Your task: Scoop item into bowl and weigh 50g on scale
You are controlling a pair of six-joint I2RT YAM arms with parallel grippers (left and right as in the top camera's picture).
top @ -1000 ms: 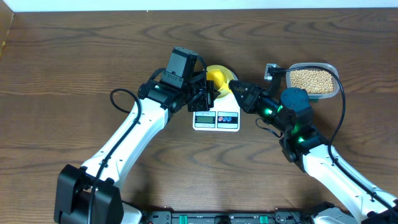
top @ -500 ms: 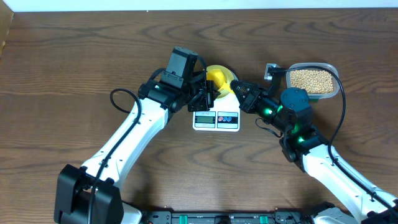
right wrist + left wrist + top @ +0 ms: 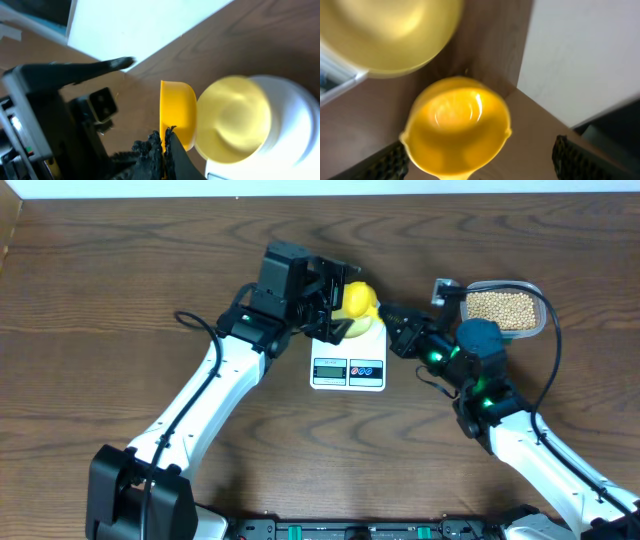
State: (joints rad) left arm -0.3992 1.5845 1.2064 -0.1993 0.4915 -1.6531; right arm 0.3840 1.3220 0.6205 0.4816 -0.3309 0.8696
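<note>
Change: the left fingers (image 3: 395, 162) have been sprung from shut to wide and drawn back off the yellow scoop (image 3: 177, 112), which is left to the right fingers (image 3: 150, 150).
Meaning: a handover is judged complete; no scooping has been done yet.
Left fingers: spread wide, nothing held or touched.
Right fingers: closed tight on the scoop's handle end, the cup empty and turned on edge.
Beans (image 3: 505, 307): kept in the clear tub (image 3: 543, 310) beside the right arm.
Bowl (image 3: 235, 125): set on the scale (image 3: 348, 372), seemingly empty.

Left pincer (image 3: 480, 157) spread wide, right pincer (image 3: 164, 142) closed
</note>
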